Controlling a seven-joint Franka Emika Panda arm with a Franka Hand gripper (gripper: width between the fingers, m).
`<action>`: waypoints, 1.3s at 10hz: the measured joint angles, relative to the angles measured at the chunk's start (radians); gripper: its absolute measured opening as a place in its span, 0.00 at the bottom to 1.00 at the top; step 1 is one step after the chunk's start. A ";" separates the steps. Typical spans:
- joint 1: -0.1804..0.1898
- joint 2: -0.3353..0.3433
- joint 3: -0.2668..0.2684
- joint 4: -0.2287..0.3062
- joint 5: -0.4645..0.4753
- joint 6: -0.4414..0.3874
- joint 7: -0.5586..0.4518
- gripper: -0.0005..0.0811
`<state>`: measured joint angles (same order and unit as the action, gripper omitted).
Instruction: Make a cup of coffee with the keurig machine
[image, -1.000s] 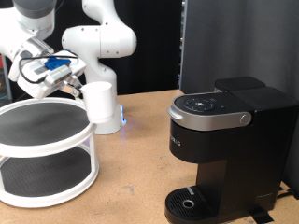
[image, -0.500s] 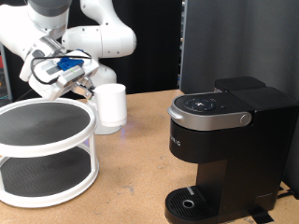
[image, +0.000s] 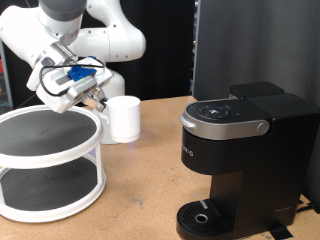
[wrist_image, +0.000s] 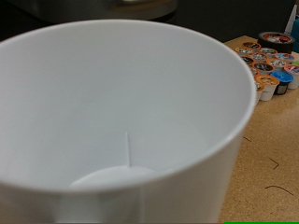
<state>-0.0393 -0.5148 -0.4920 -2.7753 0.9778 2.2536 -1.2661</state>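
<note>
The gripper (image: 98, 100) holds the cup (image: 124, 117) by its side, lifted above the brown worktop (image: 150, 170) toward its far edge, beside a white two-tier round shelf (image: 50, 165). The keurig machine (image: 240, 160) stands by the near right corner against a dark backdrop (image: 250, 45). Coffee pods (wrist_image: 271, 61) cluster on the worktop.

Evenly and softly lit from above in the exterior view, with faint shadows on the desk (image: 150, 170) and a dull highlight along the silver trim of the keurig machine (image: 240, 150). Slightly soft and low in resolution throughout, dark backdrop nearly featureless. In the wrist view, filled by the cup (wrist_image: 121, 121), bright, shaded inside toward the bottom; distant pods (wrist_image: 271, 61) slightly blurred.
</note>
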 joint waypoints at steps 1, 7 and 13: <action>0.000 0.000 -0.002 0.000 0.000 -0.010 -0.001 0.09; 0.024 0.033 0.012 -0.025 0.047 0.046 -0.055 0.09; 0.130 0.183 0.036 -0.025 0.257 0.153 -0.231 0.09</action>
<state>0.0909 -0.3317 -0.4561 -2.8004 1.2351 2.4062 -1.4968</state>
